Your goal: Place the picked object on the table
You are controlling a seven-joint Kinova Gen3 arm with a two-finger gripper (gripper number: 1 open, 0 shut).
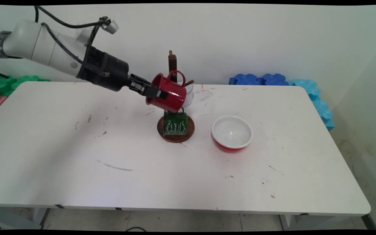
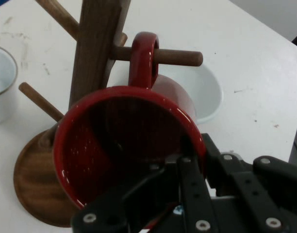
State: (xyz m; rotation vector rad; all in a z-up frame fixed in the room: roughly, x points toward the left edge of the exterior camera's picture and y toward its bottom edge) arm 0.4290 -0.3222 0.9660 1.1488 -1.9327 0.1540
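Observation:
My gripper (image 1: 153, 92) is shut on the rim of a red mug (image 1: 168, 92), held tilted on its side against a wooden mug tree (image 1: 172, 63). In the hand view the red mug (image 2: 124, 145) opens toward the camera, and its handle (image 2: 142, 60) is threaded over one of the tree's pegs (image 2: 180, 57). My gripper (image 2: 180, 170) pinches the mug's wall, one finger inside and one outside. A green mug (image 1: 175, 123) with white lettering hangs low on the tree, over its round wooden base (image 1: 176, 137).
A red bowl with a white inside (image 1: 232, 133) stands to the right of the tree's base. A white cup (image 1: 189, 94) sits behind the tree. Blue foam blocks (image 1: 259, 79) lie at the table's far right edge, green ones (image 1: 3, 83) at the far left.

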